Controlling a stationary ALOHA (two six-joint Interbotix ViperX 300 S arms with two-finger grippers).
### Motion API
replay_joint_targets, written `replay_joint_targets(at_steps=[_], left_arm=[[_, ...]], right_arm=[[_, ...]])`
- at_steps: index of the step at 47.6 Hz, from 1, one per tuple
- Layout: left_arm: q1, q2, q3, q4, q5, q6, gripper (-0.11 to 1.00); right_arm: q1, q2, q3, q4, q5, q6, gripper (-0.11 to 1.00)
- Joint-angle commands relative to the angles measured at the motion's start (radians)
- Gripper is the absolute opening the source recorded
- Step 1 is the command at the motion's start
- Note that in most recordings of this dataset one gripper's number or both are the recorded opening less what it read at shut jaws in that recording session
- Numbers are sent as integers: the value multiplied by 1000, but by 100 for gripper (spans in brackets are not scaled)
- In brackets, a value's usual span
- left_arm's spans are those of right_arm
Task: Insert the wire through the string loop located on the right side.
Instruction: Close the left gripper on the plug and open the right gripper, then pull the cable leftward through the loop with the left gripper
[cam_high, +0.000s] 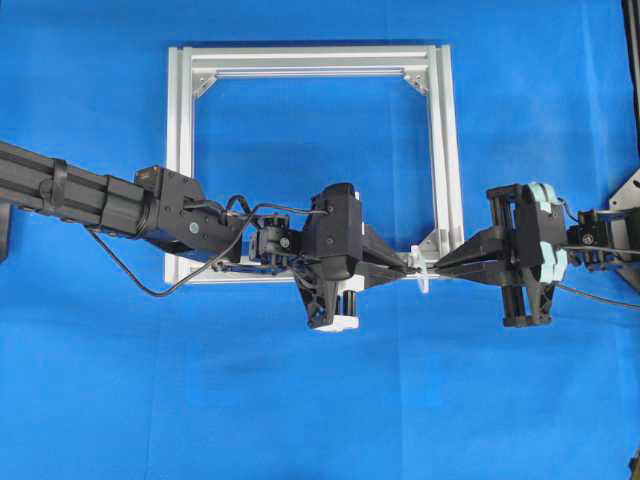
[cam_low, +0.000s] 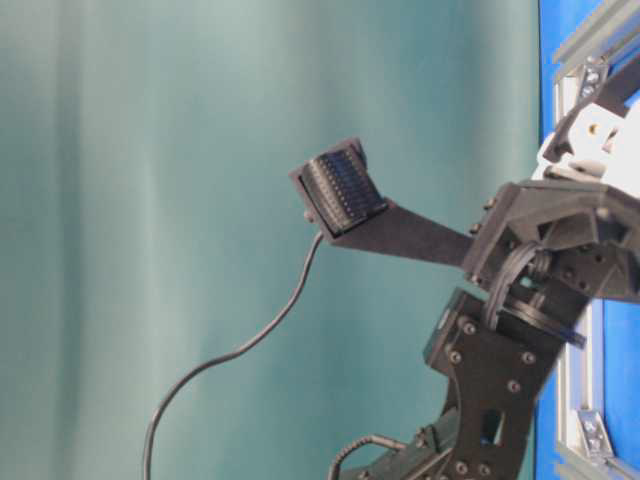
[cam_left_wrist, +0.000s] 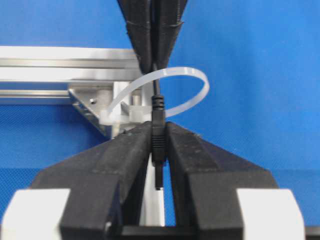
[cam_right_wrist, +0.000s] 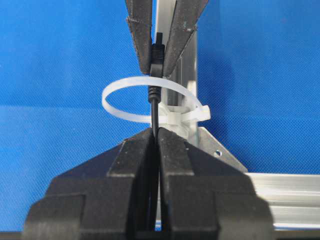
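The white string loop (cam_left_wrist: 195, 75) is tied to the lower right corner of the silver frame (cam_high: 445, 150). The black wire (cam_right_wrist: 154, 112) runs straight through the string loop (cam_right_wrist: 120, 112). My left gripper (cam_left_wrist: 159, 127) is shut on the wire's ribbed plug (cam_left_wrist: 158, 107), whose slim tip points back between the fingers. My right gripper (cam_right_wrist: 156, 131) is shut on the thin cable just on the other side of the loop. Overhead, the left gripper (cam_high: 405, 268) and right gripper (cam_high: 440, 268) meet nose to nose at the loop (cam_high: 422, 275).
A silver corner bracket (cam_right_wrist: 220, 150) and the frame rail (cam_left_wrist: 65, 62) lie right beside the loop. Blue cloth (cam_high: 300, 420) covers the table around the frame. A thick black arm cable (cam_high: 130, 270) droops off the left arm.
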Motion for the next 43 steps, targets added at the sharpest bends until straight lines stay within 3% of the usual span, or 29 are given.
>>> replay_joint_targets(at_steps=[1,6,15,19,31,43], left_arm=[[2,-17,-14,2,-5,0,8],[0,-17,-14,2,-5,0,8],[2,-18,-12,2,-3,0,8],[2,-20,-12,2,-3,2,8],[0,-67,38,3,0,2,8],[-20,-210,212,2,-8,0,8]], right_arm=[[-2,-8,-17,2,-5,0,4],[-2,-6,-18,2,-5,5,24],[-2,-6,-18,3,-6,6,79],[-3,-8,-18,3,-6,5,96],[-2,-6,-18,3,-6,5,94],[-3,-6,-17,3,-5,3,94]])
